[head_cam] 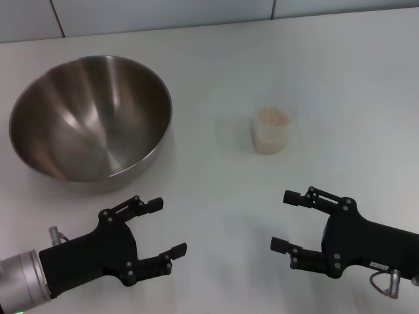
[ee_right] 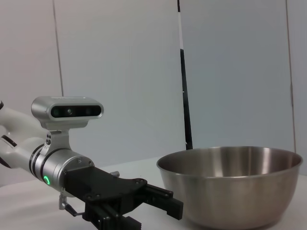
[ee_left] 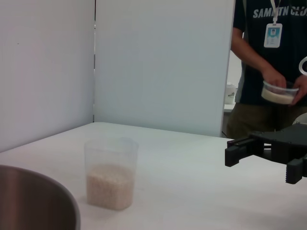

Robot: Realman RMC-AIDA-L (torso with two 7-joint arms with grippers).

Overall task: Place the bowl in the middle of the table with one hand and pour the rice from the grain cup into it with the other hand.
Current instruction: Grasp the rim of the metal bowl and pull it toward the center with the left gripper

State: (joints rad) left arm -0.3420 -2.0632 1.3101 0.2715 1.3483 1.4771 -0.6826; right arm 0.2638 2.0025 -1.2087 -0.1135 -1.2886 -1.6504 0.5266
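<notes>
1. Nearest you in the head view are the two grippers, low at the near edge of the table (head_cam: 216, 59). Your left gripper (head_cam: 163, 227) sits near-left with its fingers spread apart and nothing between them. Your right gripper (head_cam: 285, 220) sits near-right, likewise spread and empty.
2. The bowl (head_cam: 90, 121) stands upright at the far left, well off the table's middle and just beyond your left gripper. It looks empty inside.
3. The grain cup (head_cam: 272, 131) stands upright right of centre, beyond your right gripper and well apart from the bowl. The left wrist view shows the rice (ee_left: 110, 185) filling roughly its lower half.
4. Neither thing is touched, so judge the task as not yet begun: the bowl move comes first.
5. Expect the bowl to be stiff, fairly light for its size, and slippery. Its polished wall curves away, so a side grasp will likely slide. Take it at the rim on the near side, one finger inside and one outside, and slide or lift it gently.
6. Expect the cup to be light, thin and a little yielding. Close on its wall around mid-height, above the rice line if you can, and squeeze softly so it does not buckle or pop free.
7. Keep the cup upright until it is over the bowl; loose grains will spill at the first tilt.
8. A person (ee_left: 268, 67) holding a container stands beyond the table's far side in the left wrist view.
</notes>
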